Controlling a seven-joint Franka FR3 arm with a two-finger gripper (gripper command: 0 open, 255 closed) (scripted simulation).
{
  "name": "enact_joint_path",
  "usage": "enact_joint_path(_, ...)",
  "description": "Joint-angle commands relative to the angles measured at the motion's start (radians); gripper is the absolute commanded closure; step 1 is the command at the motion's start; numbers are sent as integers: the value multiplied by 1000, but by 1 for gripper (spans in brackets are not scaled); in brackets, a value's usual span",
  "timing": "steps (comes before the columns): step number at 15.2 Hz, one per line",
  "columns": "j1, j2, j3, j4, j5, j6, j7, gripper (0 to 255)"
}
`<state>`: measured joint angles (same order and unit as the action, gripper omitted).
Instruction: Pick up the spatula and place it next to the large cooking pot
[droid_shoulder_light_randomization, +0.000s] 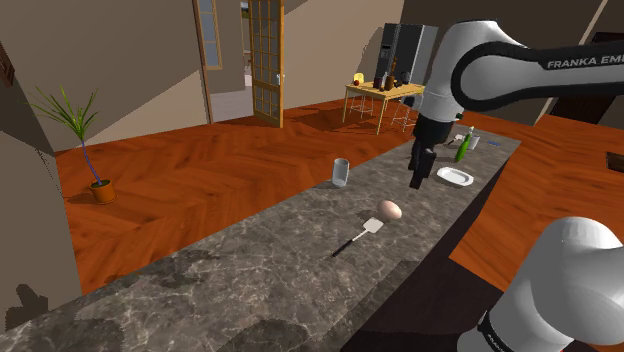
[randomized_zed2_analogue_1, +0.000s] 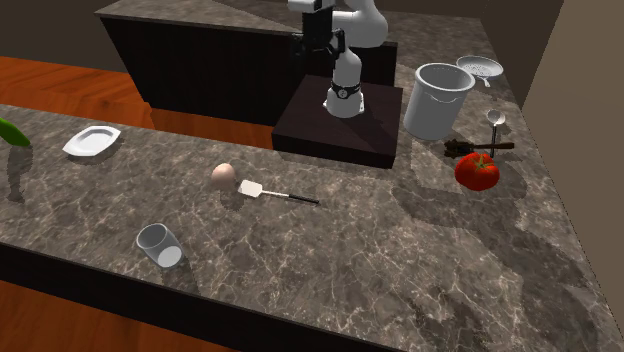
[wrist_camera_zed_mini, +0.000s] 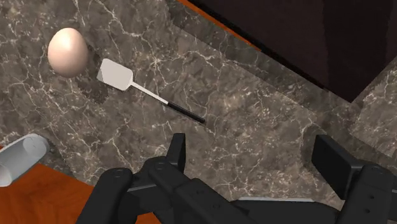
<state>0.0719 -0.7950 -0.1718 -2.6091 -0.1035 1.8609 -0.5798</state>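
A spatula (droid_shoulder_light_randomization: 362, 236) with a pale flat blade and a thin dark handle lies flat on the dark marble counter (droid_shoulder_light_randomization: 250, 275). In the second exterior view the spatula (randomized_zed2_analogue_1: 270, 192) lies well left of the large grey cooking pot (randomized_zed2_analogue_1: 440, 100), which stands upright on the counter beside the stand. My gripper (droid_shoulder_light_randomization: 420, 172) hangs open above the counter, beyond the spatula and apart from it. In the wrist view the spatula (wrist_camera_zed_mini: 124, 79) lies ahead of my gripper (wrist_camera_zed_mini: 254, 156), whose fingers (wrist_camera_zed_mini: 177, 149) stand wide apart with nothing between them.
An egg (droid_shoulder_light_randomization: 390, 210) rests just beside the spatula's blade. A clear glass (randomized_zed2_analogue_1: 158, 245) lies near the counter's edge. A white dish (droid_shoulder_light_randomization: 456, 177) and a green bottle (droid_shoulder_light_randomization: 462, 147) are further along. A tomato (randomized_zed2_analogue_1: 477, 171), a dark utensil and a strainer (randomized_zed2_analogue_1: 480, 68) sit near the pot.
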Motion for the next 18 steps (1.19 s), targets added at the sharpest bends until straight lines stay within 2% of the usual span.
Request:
enact_joint_path(1, 10, 33, -44, -29, -25, 65, -86, 0)
enact_joint_path(7, 49, 201, -186, -80, -81, 286, -337, 0)
enact_joint_path(11, 99, 359, -287, -74, -81, 438, -519, 0)
enact_joint_path(15, 176, 546, -387, -40, -13, 583, -734, 0)
enact_joint_path(18, 243, 707, -449, 4, 117, 675, -942, 0)
